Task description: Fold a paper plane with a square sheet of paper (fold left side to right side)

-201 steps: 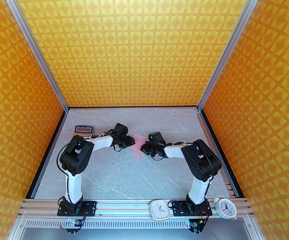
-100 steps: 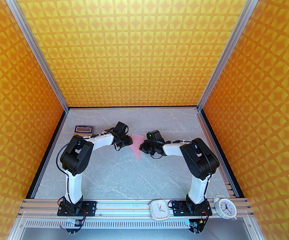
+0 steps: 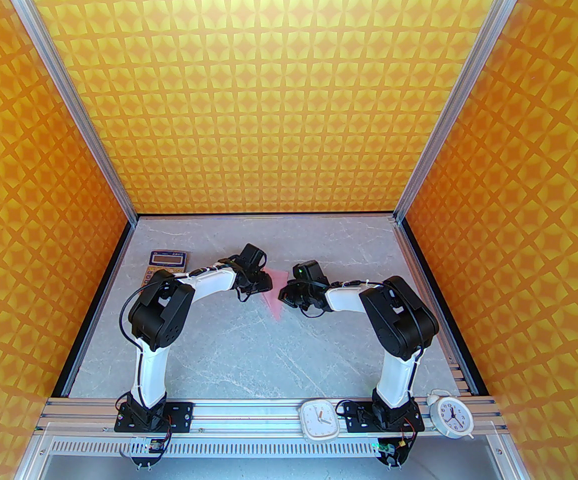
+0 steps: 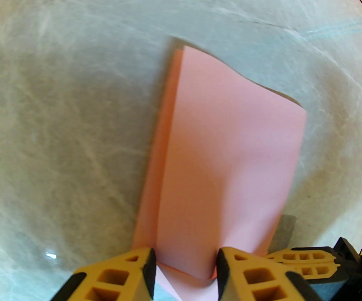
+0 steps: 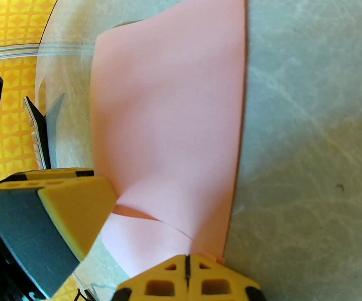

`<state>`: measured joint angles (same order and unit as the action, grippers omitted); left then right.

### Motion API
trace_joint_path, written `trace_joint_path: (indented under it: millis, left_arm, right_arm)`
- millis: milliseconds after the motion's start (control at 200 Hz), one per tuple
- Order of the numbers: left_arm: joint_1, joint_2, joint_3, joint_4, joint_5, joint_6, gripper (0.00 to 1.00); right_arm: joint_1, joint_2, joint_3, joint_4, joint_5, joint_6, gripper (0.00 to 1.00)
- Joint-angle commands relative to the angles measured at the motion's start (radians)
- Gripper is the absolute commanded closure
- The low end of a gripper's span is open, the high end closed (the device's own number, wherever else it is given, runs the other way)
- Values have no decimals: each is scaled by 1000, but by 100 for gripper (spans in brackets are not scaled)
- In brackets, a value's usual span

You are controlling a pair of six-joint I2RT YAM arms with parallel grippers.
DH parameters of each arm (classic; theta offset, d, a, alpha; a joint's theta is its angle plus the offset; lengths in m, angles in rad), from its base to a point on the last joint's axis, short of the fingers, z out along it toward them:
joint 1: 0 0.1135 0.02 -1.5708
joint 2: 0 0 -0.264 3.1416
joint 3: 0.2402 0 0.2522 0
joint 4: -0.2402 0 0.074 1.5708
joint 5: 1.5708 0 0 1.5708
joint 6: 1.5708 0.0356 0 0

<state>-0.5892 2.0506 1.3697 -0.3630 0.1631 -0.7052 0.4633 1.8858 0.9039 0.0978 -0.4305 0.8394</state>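
Observation:
The pale-pink sheet of paper (image 3: 278,302) lies mid-table between both grippers as a downward-pointing wedge, partly covered by them. In the left wrist view the paper (image 4: 231,155) has its top layer raised and bowed, rising between the fingers of my open left gripper (image 4: 185,271). In the top view that left gripper (image 3: 267,284) sits over the paper's left side. My right gripper (image 5: 187,263) is shut, its tips at the near edge of the paper (image 5: 168,105); I cannot tell whether they pinch it or press it. It stands at the paper's right side (image 3: 285,295).
An orange-keyed calculator (image 3: 166,263) lies at the back left, just behind the left arm's elbow. A square white clock (image 3: 320,419) and a round alarm clock (image 3: 451,415) rest on the front rail. Orange patterned walls enclose the grey marble table (image 3: 249,353).
My left arm has swung right and forward, putting its gripper over the paper's left part and covering more pink. The right gripper shifted slightly left early on, then held still.

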Motion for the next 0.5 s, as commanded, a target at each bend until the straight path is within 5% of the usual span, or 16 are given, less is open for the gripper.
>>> trace_joint_path:
  millis: [0, 490]
  left_arm:
    - [-3, -69, -38, 41, 19, -2, 63]
    - [3, -140, -202, 308, 157, -71, 58]
  right_arm:
    - [11, 41, -36, -95, 36, -16, 100]
    - [11, 43, -43, -93, 40, -16, 100]
